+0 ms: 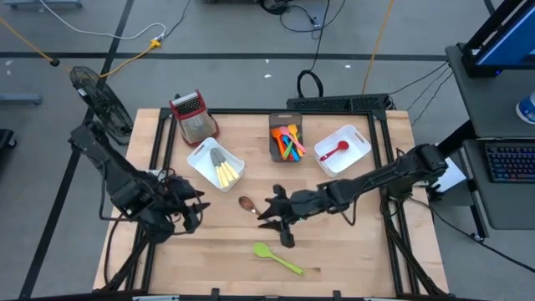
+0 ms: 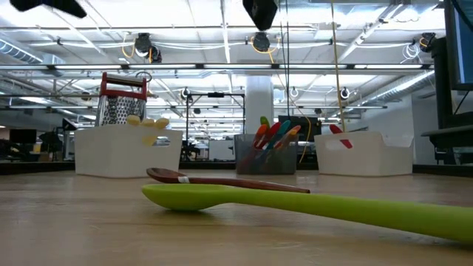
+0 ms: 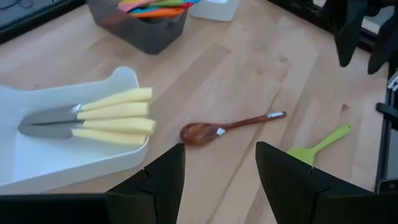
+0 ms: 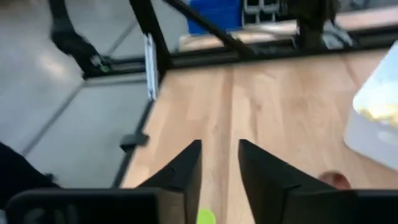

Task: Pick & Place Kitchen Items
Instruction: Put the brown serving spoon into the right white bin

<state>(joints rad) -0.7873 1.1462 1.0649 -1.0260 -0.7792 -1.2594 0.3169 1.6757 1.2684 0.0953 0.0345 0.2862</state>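
No legible text, label, brand, number or sign is found in any view. The brown spoon [image 3: 231,127], at the centre of the left wrist frame, carries a small pale sticker on its neck, but nothing on it can be read. The keyboard [image 1: 510,163] at the right edge of the high view shows keys without readable characters.

We see a green spatula [image 1: 277,258] lying flat at 6 o'clock, a brown spoon [image 1: 249,204] flat at centre, yellow-handled knives [image 1: 224,170] in a white bin at 10, colourful utensils [image 1: 290,142] upright at 12, red spoon [image 1: 334,151] at 2.
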